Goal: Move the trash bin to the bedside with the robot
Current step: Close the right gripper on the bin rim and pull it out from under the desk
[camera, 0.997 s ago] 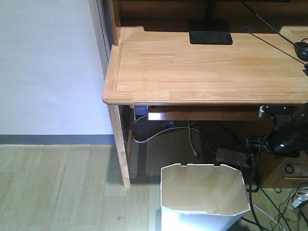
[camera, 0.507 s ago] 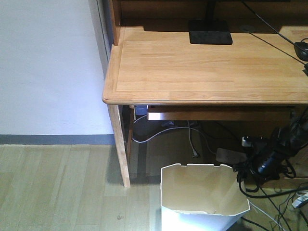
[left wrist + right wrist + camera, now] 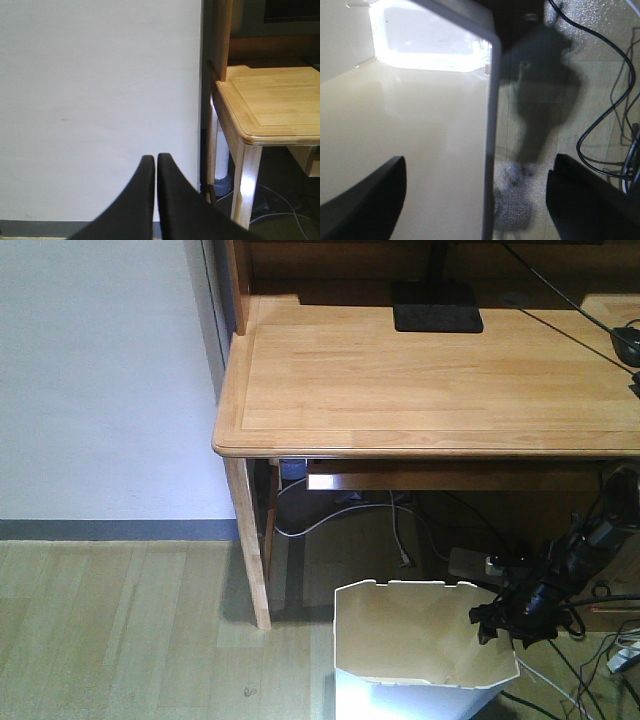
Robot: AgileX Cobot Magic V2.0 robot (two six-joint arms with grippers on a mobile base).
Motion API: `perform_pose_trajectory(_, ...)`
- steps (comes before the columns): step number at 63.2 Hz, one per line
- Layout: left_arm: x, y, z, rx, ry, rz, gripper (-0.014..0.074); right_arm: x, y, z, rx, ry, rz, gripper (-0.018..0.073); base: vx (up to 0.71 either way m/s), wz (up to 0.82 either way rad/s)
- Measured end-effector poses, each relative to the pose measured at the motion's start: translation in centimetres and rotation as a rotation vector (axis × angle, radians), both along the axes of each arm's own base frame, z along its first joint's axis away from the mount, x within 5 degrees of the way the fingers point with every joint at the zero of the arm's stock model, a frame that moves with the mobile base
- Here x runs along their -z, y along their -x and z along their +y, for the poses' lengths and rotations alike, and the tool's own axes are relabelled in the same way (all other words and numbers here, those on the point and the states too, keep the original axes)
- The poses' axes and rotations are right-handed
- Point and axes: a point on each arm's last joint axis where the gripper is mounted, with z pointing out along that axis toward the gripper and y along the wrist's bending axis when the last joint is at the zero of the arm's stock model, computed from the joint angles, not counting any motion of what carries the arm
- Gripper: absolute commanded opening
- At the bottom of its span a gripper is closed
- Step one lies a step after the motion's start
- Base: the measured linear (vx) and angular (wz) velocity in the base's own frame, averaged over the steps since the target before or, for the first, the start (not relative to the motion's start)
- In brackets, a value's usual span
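The white faceted trash bin point(image 3: 420, 645) with a cream interior stands on the floor in front of the desk, at the bottom of the front view. My right gripper point(image 3: 497, 622) is open and hangs over the bin's right rim. In the right wrist view the bin's rim edge point(image 3: 490, 130) runs upright between the spread fingers, one finger point(image 3: 375, 197) over the cream interior and the other outside over the floor; the right gripper point(image 3: 480, 200) straddles the wall. My left gripper point(image 3: 151, 165) is shut and empty, facing a white wall. The bedside is out of view.
A light wooden desk point(image 3: 430, 380) with a black monitor base point(image 3: 437, 318) stands behind the bin. Its leg point(image 3: 250, 540) is left of the bin. Cables and a power strip point(image 3: 480, 562) lie under the desk. A white wall point(image 3: 100, 380) is at left.
My right arm has come down and leftward from under the desk's edge, and its gripper now sits over the bin's right rim. The bin and left gripper have not moved.
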Motion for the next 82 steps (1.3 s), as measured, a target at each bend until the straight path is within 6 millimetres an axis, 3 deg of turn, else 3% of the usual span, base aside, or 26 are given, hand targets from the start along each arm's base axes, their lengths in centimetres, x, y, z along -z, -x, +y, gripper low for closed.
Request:
perform_pose_trajectory(8,0.0,0.0,0.0,0.0,0.0,0.0,-0.0006,1.6,-0.6,0.0,-0.004,-0.013,0.011,0.0379,0.0,0.0)
perform_pose_trajectory(19,0.0,0.0,0.0,0.0,0.0,0.0,-0.0006,3.1,-1.3,0.0,-0.009,-0.045,0.053,-0.0011,0.0,0.0)
perform_pose_trajectory(35,0.0,0.0,0.0,0.0,0.0,0.0,-0.0006,3.1,-1.8,-0.2,-0.025,-0.062,0.074,-0.0009,0.0,0.0)
perform_pose_trajectory(49,0.0,0.0,0.0,0.0,0.0,0.0,-0.0006,0.9,-1.4,0.3,-0.018,-0.077,0.001,-0.0005,0.0,0.0)
perform_pose_trajectory(66,0.0,0.0,0.0,0.0,0.0,0.0,-0.0006,-4.9,-1.8,0.7,-0.061,-0.098,-0.163,-0.0004,0.0,0.0)
perform_pose_trajectory(82,0.0,0.0,0.0,0.0,0.0,0.0,-0.0006,-10.9,0.1,1.9,-0.096,-0.186,-0.234,-0.0004,0.0,0.0)
